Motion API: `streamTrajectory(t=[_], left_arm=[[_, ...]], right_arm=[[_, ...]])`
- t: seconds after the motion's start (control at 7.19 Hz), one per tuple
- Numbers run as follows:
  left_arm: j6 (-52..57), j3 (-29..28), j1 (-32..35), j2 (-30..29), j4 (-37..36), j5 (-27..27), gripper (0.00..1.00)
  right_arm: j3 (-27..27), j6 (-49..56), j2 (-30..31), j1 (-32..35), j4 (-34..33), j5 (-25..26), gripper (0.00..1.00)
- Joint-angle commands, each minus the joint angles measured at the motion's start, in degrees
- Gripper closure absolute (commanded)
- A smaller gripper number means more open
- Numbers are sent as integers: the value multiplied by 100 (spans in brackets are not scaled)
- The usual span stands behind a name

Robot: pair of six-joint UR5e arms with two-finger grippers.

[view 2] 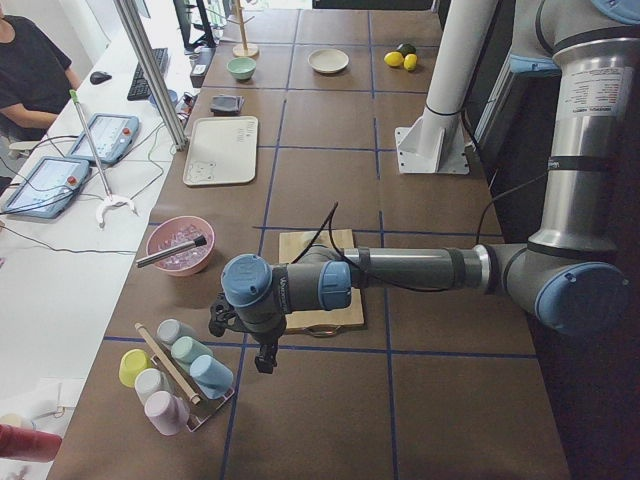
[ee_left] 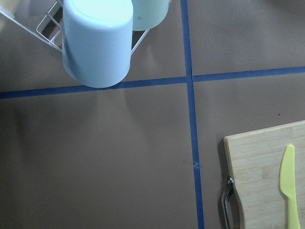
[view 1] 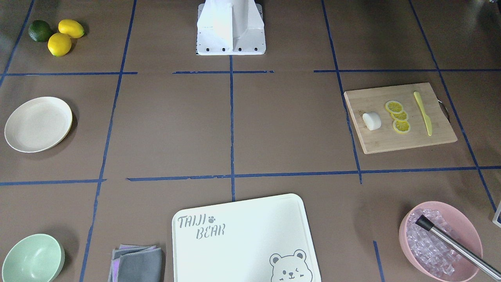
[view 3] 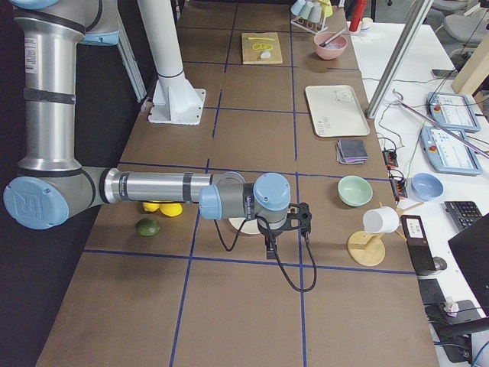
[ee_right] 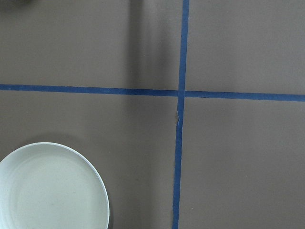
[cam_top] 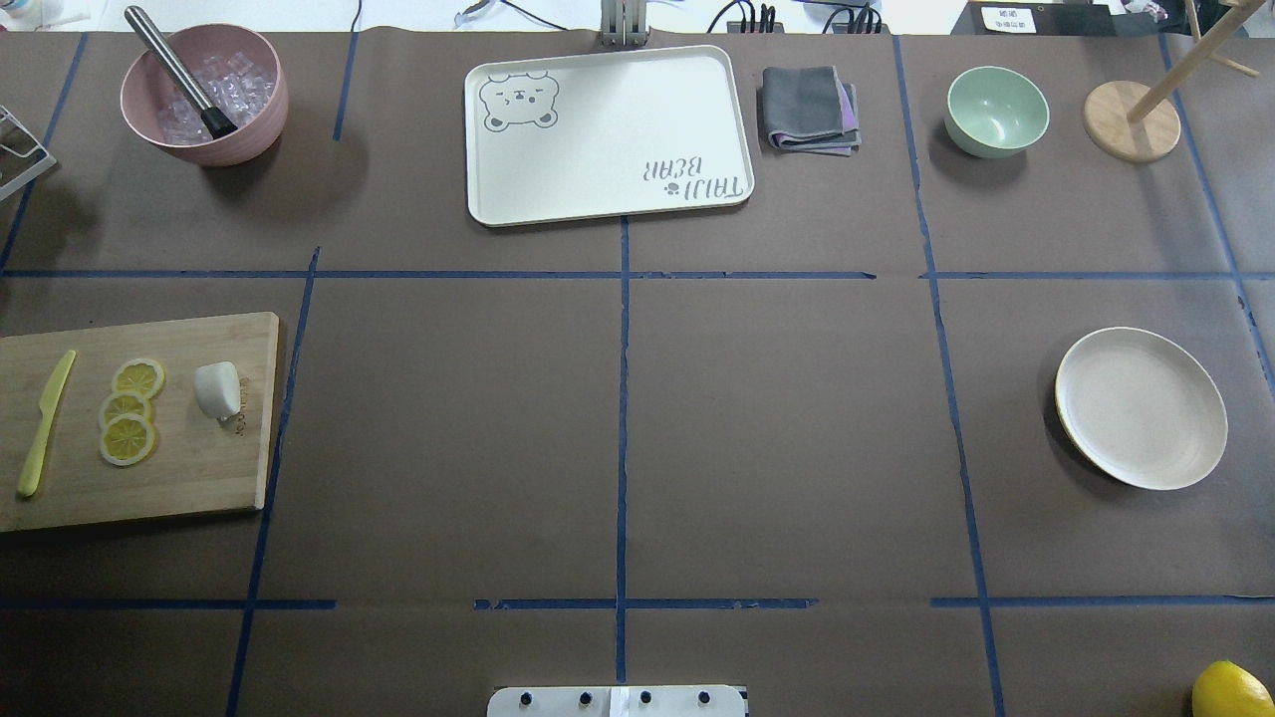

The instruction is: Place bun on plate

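Blue cup (ee_left: 97, 43) sits beside my left jaws, bun (view 1: 372, 120) near them for picking, plate (ee_right: 47, 191) near right jaws; their state I cannot tell.

The bun (cam_top: 217, 388) sits on the wooden board (cam_top: 199, 478) at middle left; the plate (cam_top: 1141, 407) lies at middle right.

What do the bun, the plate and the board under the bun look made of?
Bun: smooth matte white, likely plastic or foam.
Plate: matte cream, no gloss, probably plastic or fibre composite.
Cutting board: pale bamboo or wood, visible grain.
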State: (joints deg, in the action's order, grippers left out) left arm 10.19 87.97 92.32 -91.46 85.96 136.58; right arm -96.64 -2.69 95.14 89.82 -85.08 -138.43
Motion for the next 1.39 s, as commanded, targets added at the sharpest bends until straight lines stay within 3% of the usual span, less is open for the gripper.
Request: streamTrajectory(t=[0.0,1.25], left_arm=[[0,18,5,-12,0,0,0],[0,194,-3,5,0,0,0]], right_arm=[[-4,-12,-13,0,0,9,0],[40,-82,-189,-9,-9,255,0]])
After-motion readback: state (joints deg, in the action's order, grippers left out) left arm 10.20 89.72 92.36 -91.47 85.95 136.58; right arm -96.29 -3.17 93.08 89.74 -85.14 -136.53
